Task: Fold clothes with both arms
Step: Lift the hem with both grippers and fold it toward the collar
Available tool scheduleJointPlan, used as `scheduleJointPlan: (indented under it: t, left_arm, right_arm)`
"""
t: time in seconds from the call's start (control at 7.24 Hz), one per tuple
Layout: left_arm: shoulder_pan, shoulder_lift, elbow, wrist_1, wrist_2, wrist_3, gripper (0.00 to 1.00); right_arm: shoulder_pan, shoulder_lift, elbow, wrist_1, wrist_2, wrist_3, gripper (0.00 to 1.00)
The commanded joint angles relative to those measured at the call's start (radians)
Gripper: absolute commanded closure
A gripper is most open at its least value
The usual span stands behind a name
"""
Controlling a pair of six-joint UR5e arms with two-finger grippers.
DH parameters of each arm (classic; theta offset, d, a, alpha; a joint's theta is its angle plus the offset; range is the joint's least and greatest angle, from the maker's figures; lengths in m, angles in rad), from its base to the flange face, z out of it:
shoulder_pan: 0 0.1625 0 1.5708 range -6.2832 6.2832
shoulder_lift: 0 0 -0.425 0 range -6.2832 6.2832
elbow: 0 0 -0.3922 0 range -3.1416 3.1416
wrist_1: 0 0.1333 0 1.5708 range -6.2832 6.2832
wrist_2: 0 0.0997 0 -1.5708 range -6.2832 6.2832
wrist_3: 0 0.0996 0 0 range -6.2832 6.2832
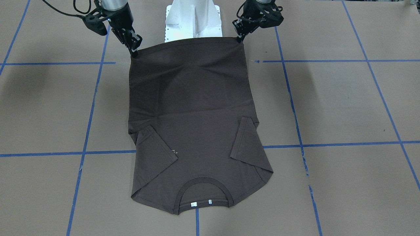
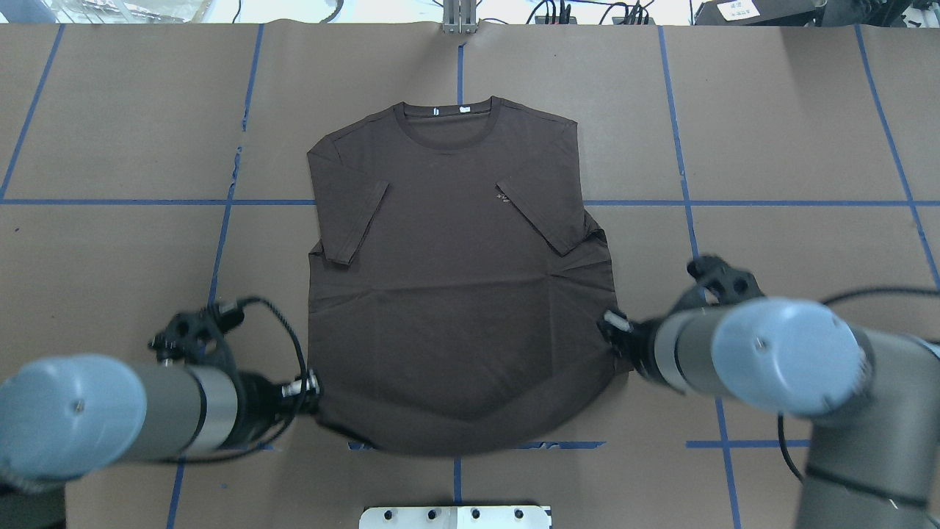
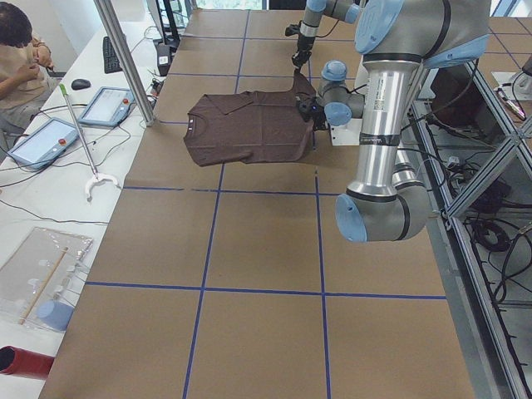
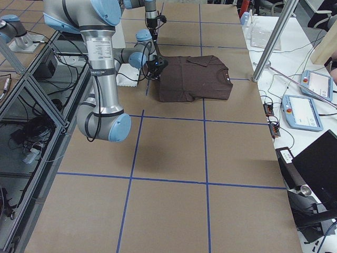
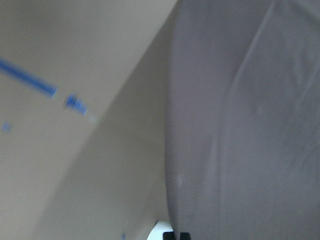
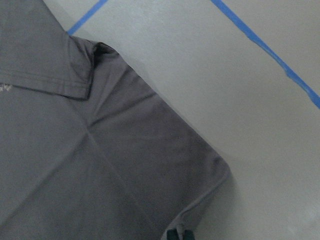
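Note:
The dark brown T-shirt (image 2: 455, 294) lies face up in the middle of the table, both sleeves folded in over the chest, collar (image 2: 448, 117) at the far side. My left gripper (image 2: 314, 388) is shut on the hem's left corner. My right gripper (image 2: 613, 325) is shut on the hem's right corner. In the front-facing view the left gripper (image 1: 239, 39) and the right gripper (image 1: 134, 52) hold the hem edge (image 1: 190, 41) stretched and raised above the table. The wrist views show cloth (image 5: 240, 125) (image 6: 100, 165) running down into the shut fingertips (image 6: 179, 234).
The white pedestal base (image 1: 193, 19) stands right behind the hem. Blue tape lines (image 2: 220, 202) cross the brown table cover. An operator (image 3: 17, 50), tablets (image 3: 108, 104) and a metal pole (image 3: 125, 58) are past the table's far side.

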Motion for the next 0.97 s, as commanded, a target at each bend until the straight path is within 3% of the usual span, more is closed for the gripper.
scheduleJointPlan:
  t: [0.0, 0.14, 0.41, 0.69, 0.83]
  left_arm:
    - [-0.178, -0.125, 0.181, -0.014, -0.003, 0.153, 1.00]
    - [-0.243, -0.187, 0.276, -0.034, -0.003, 0.208, 1.00]
    - [-0.355, -0.207, 0.469, -0.231, -0.001, 0.297, 1.00]
    - [-0.430, -0.251, 0.586, -0.293, -0.001, 0.386, 1.00]
    - [-0.431, -0.303, 0.663, -0.301, 0.002, 0.388, 1.00]
  right_arm:
    - [0.216, 0.143, -0.212, 0.010, 0.109, -0.209, 1.00]
    - [0.269, 0.205, -0.310, 0.012, 0.125, -0.312, 1.00]
    - [0.355, 0.330, -0.522, 0.018, 0.137, -0.401, 1.00]
    - [0.399, 0.376, -0.738, 0.251, 0.172, -0.409, 1.00]
    - [0.410, 0.398, -0.800, 0.287, 0.178, -0.415, 1.00]
